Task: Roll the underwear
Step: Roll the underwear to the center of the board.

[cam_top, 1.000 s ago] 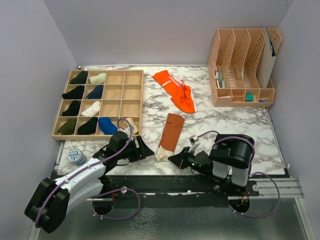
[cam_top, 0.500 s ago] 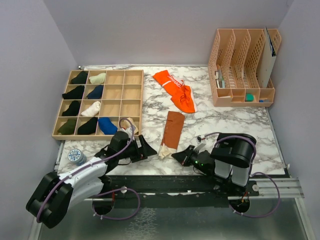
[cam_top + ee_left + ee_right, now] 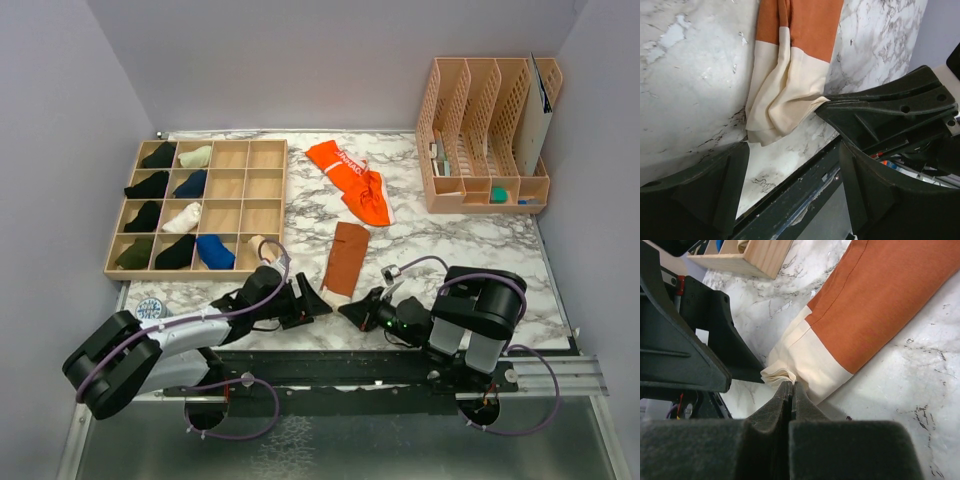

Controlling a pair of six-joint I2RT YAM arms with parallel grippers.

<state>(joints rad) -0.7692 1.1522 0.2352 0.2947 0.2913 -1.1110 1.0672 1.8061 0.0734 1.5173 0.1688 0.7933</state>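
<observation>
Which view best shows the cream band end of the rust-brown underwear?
Left wrist: the rust-brown underwear's cream band sits mid-frame, its crumpled folds plain. Right wrist shows it too, its edge partly behind the shut right gripper. Top external shows only a small pale tip.

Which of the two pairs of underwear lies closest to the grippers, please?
The rust-brown underwear, a folded strip whose cream end touches the right gripper; the orange underwear lies farther back.

The near briefs (image 3: 345, 255) lie between my left gripper (image 3: 318, 303) and right gripper (image 3: 347, 309); the other briefs (image 3: 350, 180) lie behind them.
</observation>
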